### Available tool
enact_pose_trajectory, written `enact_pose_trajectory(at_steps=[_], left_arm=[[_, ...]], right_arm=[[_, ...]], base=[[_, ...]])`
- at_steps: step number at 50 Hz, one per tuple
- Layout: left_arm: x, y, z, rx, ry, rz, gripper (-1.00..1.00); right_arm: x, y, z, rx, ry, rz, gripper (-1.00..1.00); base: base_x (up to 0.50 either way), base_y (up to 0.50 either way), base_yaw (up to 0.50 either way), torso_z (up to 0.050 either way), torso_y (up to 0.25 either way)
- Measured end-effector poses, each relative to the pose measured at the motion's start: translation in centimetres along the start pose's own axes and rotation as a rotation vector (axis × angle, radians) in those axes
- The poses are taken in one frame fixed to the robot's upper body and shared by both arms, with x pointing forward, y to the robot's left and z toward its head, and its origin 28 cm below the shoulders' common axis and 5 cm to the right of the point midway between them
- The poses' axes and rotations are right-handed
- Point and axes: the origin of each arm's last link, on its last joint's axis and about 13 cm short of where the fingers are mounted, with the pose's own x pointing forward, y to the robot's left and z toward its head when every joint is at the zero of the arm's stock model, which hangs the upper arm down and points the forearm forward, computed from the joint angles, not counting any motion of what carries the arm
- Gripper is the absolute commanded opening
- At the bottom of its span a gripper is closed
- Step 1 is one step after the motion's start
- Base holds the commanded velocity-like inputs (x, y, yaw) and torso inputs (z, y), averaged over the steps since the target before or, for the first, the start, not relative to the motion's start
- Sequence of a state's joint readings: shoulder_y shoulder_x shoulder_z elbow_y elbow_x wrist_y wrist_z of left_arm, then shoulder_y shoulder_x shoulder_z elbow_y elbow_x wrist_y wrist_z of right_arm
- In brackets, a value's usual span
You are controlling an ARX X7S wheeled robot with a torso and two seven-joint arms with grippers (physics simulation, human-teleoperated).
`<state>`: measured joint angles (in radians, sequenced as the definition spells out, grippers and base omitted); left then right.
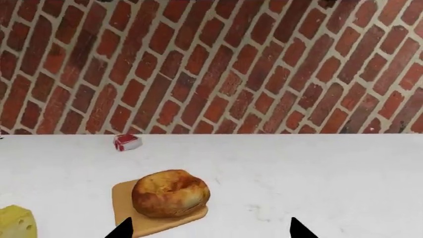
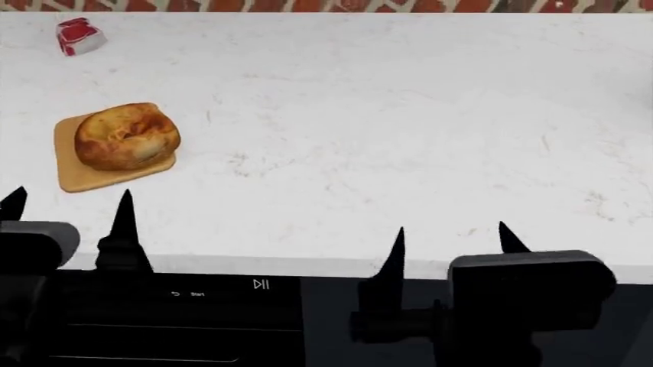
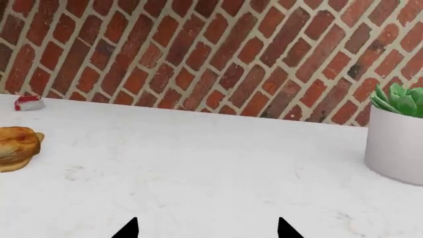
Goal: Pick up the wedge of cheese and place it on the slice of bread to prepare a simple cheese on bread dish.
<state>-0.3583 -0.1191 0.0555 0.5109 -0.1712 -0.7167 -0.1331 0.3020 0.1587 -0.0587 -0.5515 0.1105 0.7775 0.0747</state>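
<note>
The slice of bread (image 2: pixel 127 136), a round golden-brown bun-like loaf, sits on a flat tan board (image 2: pixel 82 177) at the left of the white counter. It also shows in the left wrist view (image 1: pixel 170 193) and at the edge of the right wrist view (image 3: pixel 16 148). The wedge of cheese (image 1: pixel 16 224), yellow with holes, shows only in the left wrist view, beside the board; it is out of the head view. My left gripper (image 2: pixel 67 205) is open and empty, just short of the board. My right gripper (image 2: pixel 451 238) is open and empty over the counter's front edge.
A red-and-white meat chunk (image 2: pixel 79 36) lies at the far left near the brick wall; it also shows in the left wrist view (image 1: pixel 126 142). A white pot with a green plant (image 3: pixel 396 139) stands at the right. The counter's front edge (image 2: pixel 306 266) runs below the grippers.
</note>
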Motion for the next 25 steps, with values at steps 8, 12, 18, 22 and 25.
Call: enact_pose_trajectory(at_steps=[8, 12, 18, 22, 25], left_arm=[[0.9, 0.2, 2.7, -0.009, -0.028, -0.004, 1.00], [1.0, 0.2, 2.7, -0.013, -0.040, -0.007, 1.00], [0.8, 0.4, 0.9, -0.021, -0.041, -0.012, 1.00], [0.7, 0.4, 0.0, -0.025, -0.042, -0.016, 1.00], [0.6, 0.5, -0.5, -0.035, -0.044, -0.017, 1.00]], right_arm=[[0.8, -0.6, 2.8, -0.007, -0.022, 0.007, 1.00], [0.9, -0.7, 3.0, -0.008, -0.022, 0.005, 1.00], [0.9, -0.6, 1.8, 0.006, -0.010, 0.002, 1.00], [0.9, -0.6, 1.3, 0.012, -0.004, 0.002, 1.00], [0.9, -0.5, 0.9, 0.008, 0.005, -0.003, 1.00]], base=[[0.00, 0.00, 0.00, 0.050, 0.044], [0.00, 0.00, 0.00, 0.050, 0.045], [0.00, 0.00, 0.00, 0.038, 0.028], [0.00, 0.00, 0.00, 0.000, 0.000], [0.00, 0.00, 0.00, 0.000, 0.000]])
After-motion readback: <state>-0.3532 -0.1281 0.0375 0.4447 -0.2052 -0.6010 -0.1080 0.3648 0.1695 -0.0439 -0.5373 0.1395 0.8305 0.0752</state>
